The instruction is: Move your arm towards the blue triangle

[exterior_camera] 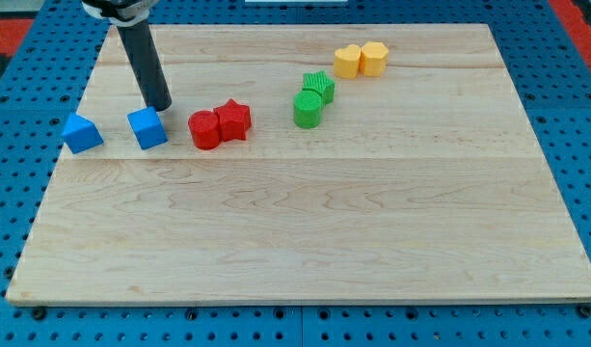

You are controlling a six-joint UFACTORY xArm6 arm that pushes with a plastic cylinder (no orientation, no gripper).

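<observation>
The blue triangle (82, 133) lies at the left edge of the wooden board (305, 231). A blue cube (147, 127) sits a short way to its right. My rod comes down from the view's top left, and my tip (161, 106) rests just above the cube's upper right corner, close to or touching it. The tip is to the right of the blue triangle, with the cube between them.
A red cylinder (204, 129) and a red star (233, 120) touch each other just right of the cube. A green cylinder (308, 109) and a green star (319, 87) sit further right. Two yellow blocks (361, 60) lie near the top.
</observation>
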